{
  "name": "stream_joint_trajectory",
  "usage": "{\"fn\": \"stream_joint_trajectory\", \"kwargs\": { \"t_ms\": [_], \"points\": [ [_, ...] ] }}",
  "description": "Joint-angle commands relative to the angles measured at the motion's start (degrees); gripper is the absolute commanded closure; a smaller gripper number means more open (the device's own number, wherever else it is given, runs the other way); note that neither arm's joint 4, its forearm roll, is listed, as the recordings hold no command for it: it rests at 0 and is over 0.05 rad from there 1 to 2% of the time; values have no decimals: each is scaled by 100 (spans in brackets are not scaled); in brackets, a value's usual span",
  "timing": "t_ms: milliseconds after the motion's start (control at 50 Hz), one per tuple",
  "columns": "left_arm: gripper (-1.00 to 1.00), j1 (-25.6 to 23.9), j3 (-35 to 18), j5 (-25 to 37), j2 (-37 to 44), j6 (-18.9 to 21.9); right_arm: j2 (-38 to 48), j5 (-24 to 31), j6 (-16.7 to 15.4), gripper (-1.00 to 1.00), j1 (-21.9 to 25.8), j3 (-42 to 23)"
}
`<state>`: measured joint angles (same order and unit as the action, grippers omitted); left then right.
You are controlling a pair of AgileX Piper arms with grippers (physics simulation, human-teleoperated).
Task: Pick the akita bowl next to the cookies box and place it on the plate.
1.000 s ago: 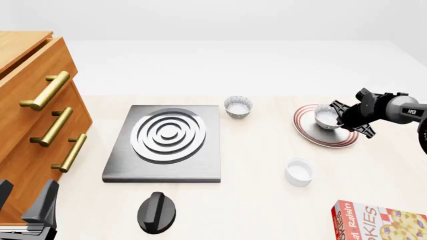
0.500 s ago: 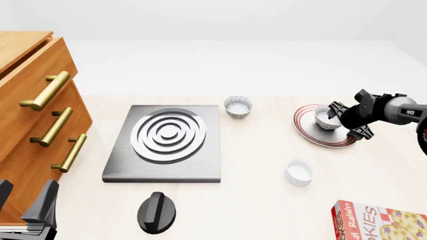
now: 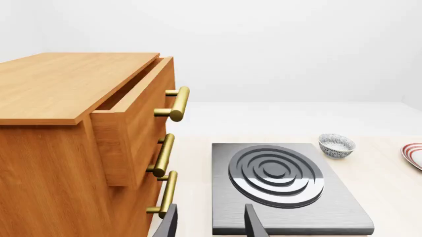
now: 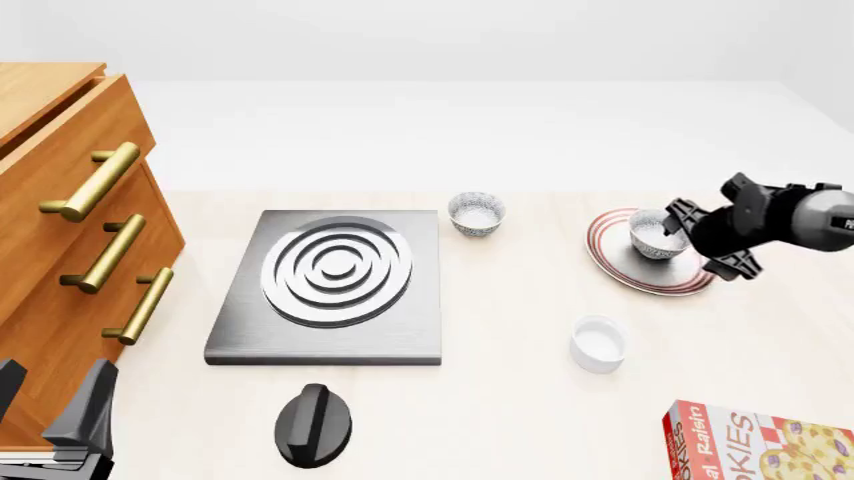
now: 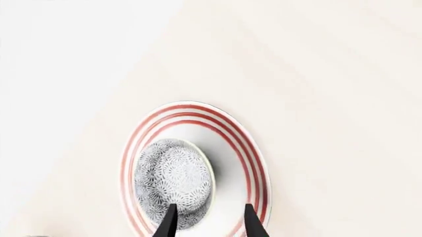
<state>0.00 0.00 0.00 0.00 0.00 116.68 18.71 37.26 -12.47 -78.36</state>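
Change: the right tool (image 4: 687,243) has drawn back toward the right edge of the front view and lifted slightly, leaving the akita bowl (image 4: 653,233) where it sat half a second ago, on the plate (image 4: 627,270).
Akita bowl: upright inside the plate's red rings, toward its far side (the look-alike bowl (image 4: 477,213) stands beside the stove plate (image 4: 334,285), untouched).
Right tool: fingers spread, nothing between them; in the right wrist view the bowl (image 5: 173,182) lies just ahead of and below the tips, overlapping one of them.
Key relation: bowl lies to the tool's left in the front view, close to it; contact cannot be told.
Left tool (image 3: 209,222): spread, empty, by the drawers (image 3: 79,148), well apart from the plate.
Cookies box (image 4: 754,445): near right corner of the counter.
Judgement: placement looks done; a clear retreat remains.
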Motion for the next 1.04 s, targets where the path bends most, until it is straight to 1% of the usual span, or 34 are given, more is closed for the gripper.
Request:
{"fn": "stream_joint_trajectory", "kwargs": {
  "t_ms": [20, 260, 380, 540, 680, 700, 760, 800, 820, 840, 860, 880, 940, 980, 1040],
  "points": [
    [-100, 0, 0, 0, 0, 0, -507, -130, 8, -100, 29, 546],
    [-100, 0, 0, 0, 0, 0, -1187, -392, -32, -100, 16, 1430],
    [-100, 0, 0, 0, 0, 0, -1727, -501, -53, -100, 175, 1907],
    [-100, 0, 0, 0, 0, 0, -2354, -449, -116, -100, 394, 2285],
    [-100, 0, 0, 0, 0, 0, -2800, -411, -248, -100, 536, 2581],
    [-100, 0, 0, 0, 0, 0, -2884, -352, -434, -100, 506, 2566],
    [-100, 0, 0, 0, 0, 0, -3073, -364, -490, -100, 603, 2755],
    [-100, 0, 0, 0, 0, 0, -3231, -313, -718, -100, 568, 2788],
    [-100, 0, 0, 0, 0, 0, -3270, -329, -676, -100, 602, 2858],
    [-100, 0, 0, 0, 0, 0, -3308, -332, -706, -100, 632, 2899],
    [-100, 0, 0, 0, 0, 0, -3368, -317, -814, -100, 619, 2936],
    [-100, 0, 0, 0, 0, 0, -3368, -317, -814, -100, 619, 2936],
    [-100, 0, 0, 0, 0, 0, -3541, -274, -1012, -100, 652, 3011],
    [-100, 0, 0, 0, 0, 0, -3711, -261, -967, -100, 783, 3103],
    [-100, 0, 0, 0, 0, 0, -3949, -159, -1156, -100, 809, 3134]
  ]
}}
